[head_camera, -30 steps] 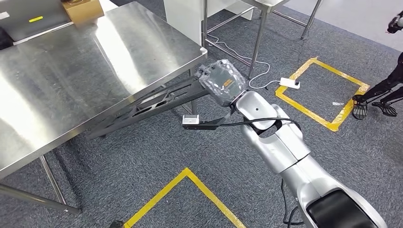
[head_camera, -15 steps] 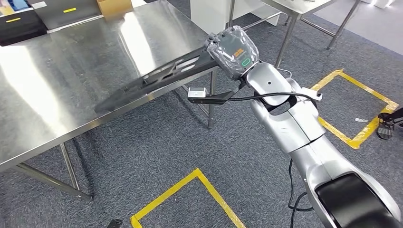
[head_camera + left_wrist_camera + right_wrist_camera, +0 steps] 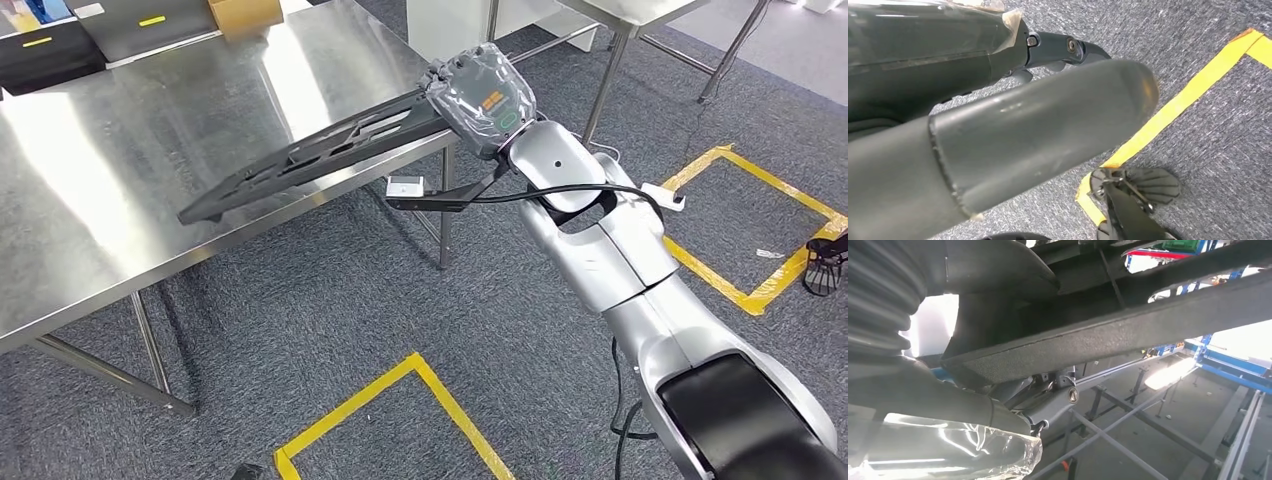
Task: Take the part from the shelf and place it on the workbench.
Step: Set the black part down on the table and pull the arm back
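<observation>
Now right hand (image 3: pixel 482 92) grasping long black openwork part (image 3: pixel 300 160), over steel workbench (image 3: pixel 120 200)

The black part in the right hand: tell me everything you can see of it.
The black part is a long, flat, dark piece with open slots along it, matte and rough-textured like moulded plastic. The right robot hand holds one end; the rest reaches out over the steel workbench, its far tip near the front edge. Whether it touches the bench is unclear.

Silver arm (image 3: pixel 600 250), black cable (image 3: pixel 560 196), plastic-wrapped hand (image 3: pixel 484 98)
</observation>
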Action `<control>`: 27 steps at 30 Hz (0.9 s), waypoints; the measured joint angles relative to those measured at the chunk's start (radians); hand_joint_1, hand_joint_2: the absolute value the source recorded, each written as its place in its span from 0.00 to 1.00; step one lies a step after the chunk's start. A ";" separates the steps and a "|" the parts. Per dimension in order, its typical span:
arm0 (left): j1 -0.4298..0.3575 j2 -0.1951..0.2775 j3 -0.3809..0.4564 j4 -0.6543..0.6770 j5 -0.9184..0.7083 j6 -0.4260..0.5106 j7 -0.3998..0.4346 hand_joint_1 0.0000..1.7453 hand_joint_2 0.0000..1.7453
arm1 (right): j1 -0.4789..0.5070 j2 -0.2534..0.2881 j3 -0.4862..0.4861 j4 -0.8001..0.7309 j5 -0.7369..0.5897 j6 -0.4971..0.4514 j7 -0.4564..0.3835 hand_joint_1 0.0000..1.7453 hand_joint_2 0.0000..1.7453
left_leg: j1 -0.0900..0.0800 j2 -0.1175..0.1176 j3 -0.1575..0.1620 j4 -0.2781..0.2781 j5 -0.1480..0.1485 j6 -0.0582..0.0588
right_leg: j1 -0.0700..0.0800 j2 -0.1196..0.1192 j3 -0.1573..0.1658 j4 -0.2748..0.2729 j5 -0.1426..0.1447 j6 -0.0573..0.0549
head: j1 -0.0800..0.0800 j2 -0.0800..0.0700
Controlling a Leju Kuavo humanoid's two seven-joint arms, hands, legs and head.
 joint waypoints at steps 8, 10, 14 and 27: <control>-0.001 -0.001 0.022 0.000 0.001 -0.001 -0.020 0.00 0.00 | -0.001 0.002 0.006 0.018 0.014 -0.003 0.006 0.99 1.00 | -0.021 -0.005 0.024 -0.059 0.017 0.006 | 0.013 -0.006 -0.006 -0.001 0.001 0.007 | 0.001 0.000; -0.001 0.000 0.027 0.000 0.002 -0.003 -0.028 0.00 0.00 | -0.001 0.004 0.008 0.019 0.020 -0.003 0.006 0.99 1.00 | -0.024 -0.006 0.021 -0.057 0.017 0.013 | 0.007 -0.008 -0.006 -0.003 0.003 0.013 | 0.001 0.000; -0.001 0.000 0.033 0.000 -0.001 0.003 -0.039 0.00 0.00 | -0.001 0.007 0.020 0.021 0.039 -0.001 0.010 0.99 1.00 | -0.027 -0.006 0.017 -0.052 0.015 0.021 | -0.001 -0.009 -0.006 -0.005 0.005 0.022 | 0.001 0.000; -0.002 0.002 0.050 0.000 -0.008 0.014 -0.040 0.00 0.00 | 0.014 -0.005 0.031 0.036 0.045 -0.009 0.013 0.99 1.00 | -0.012 -0.021 0.032 -0.068 0.020 0.051 | -0.004 0.001 -0.120 0.203 -0.068 0.041 | 0.009 0.000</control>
